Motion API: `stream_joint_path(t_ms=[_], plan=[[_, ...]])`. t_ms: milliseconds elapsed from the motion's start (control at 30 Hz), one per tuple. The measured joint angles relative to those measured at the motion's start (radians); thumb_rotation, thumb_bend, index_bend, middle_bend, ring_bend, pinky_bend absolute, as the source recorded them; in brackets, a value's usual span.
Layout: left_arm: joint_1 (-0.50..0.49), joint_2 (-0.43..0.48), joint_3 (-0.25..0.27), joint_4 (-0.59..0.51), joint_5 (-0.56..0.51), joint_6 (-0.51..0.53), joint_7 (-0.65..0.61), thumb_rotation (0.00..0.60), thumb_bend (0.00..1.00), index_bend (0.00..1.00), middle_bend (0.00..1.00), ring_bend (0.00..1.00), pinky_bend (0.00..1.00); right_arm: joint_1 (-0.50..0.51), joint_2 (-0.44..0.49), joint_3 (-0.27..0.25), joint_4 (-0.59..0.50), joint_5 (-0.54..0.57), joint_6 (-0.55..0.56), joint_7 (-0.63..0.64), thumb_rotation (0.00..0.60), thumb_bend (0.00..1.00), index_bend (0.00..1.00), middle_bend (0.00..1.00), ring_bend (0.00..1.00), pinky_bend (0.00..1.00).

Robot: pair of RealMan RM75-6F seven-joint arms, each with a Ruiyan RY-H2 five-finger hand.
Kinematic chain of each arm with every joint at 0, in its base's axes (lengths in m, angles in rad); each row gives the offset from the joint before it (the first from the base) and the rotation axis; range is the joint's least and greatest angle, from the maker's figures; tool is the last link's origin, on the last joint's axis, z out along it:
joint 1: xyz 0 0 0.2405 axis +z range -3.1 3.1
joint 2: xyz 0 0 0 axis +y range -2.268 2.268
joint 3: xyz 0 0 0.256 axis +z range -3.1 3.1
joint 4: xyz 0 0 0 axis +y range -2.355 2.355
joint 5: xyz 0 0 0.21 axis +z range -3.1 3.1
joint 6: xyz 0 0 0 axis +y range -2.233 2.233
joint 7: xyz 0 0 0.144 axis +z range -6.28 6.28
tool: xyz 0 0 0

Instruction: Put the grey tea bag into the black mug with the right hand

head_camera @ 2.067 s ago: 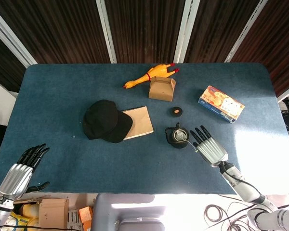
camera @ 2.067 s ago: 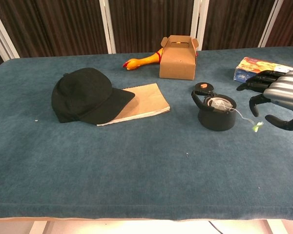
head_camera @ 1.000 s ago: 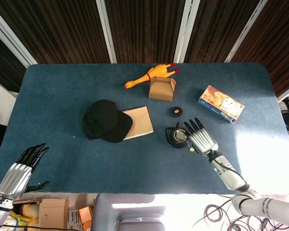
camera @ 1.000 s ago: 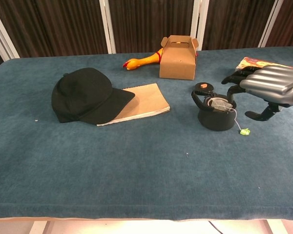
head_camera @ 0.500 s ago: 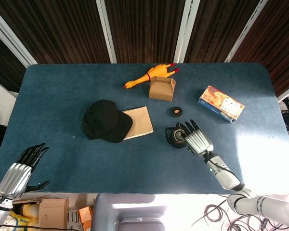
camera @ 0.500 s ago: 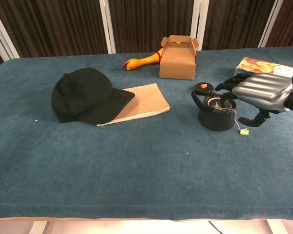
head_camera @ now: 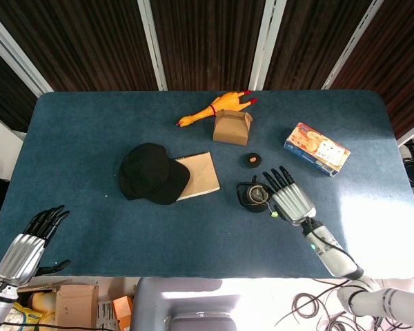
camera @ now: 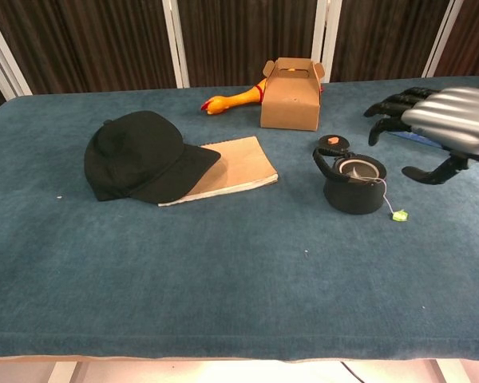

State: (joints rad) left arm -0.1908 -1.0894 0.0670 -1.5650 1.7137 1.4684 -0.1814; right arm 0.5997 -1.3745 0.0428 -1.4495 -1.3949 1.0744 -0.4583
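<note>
From the head view, the right hand (head_camera: pixel 290 199) has drawn back from over the black mug (head_camera: pixel 253 196) since half a second ago: its fingertips now sit just beside the mug's rim on the side away from the black cap (head_camera: pixel 152 173), fingers spread wide and holding nothing. The tea bag's green tag (head_camera: pixel 274 214) lies on the bench (head_camera: pixel 90 131) just beside the mug, under the hand's edge. The left hand (head_camera: pixel 29 247) hangs off the near corner of the bench, fingers loosely apart and empty, unchanged.

From the chest view, the right hand (camera: pixel 439 120) has lifted clear above and beyond the mug (camera: pixel 354 185), which now shows a pale lining. The string runs over the rim down to the tag (camera: pixel 398 215), so the grey tea bag appears to be inside. I judge the task essentially done and the hand retreating.
</note>
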Motion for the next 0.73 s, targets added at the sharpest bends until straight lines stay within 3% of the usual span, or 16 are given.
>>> stream_joint_path(t_ms=[233,400,600,733], plan=[[0.003,-0.003,0.002,-0.003,0.006,0.006,0.013,0.600,0.03,0.00,0.00,0.00,0.09,-0.119,0.096,-0.060,-0.060,-0.114,0.189,0.129,0.600,0.39,0.15,0.00,0.00,0.00],[0.008,-0.007,0.005,-0.003,0.012,0.013,0.023,0.600,0.03,0.00,0.00,0.00,0.09,-0.271,0.147,-0.121,-0.052,-0.160,0.374,0.254,0.600,0.35,0.01,0.00,0.00,0.00],[-0.001,-0.010,0.006,-0.003,0.012,-0.006,0.029,0.600,0.03,0.00,0.00,0.00,0.09,-0.432,0.192,-0.168,-0.003,-0.131,0.461,0.460,0.600,0.33,0.00,0.00,0.00,0.00],[-0.001,-0.015,0.003,-0.002,0.005,-0.008,0.037,0.600,0.03,0.00,0.00,0.00,0.09,-0.491,0.201,-0.162,0.033,-0.132,0.551,0.490,0.600,0.33,0.00,0.00,0.00,0.00]])
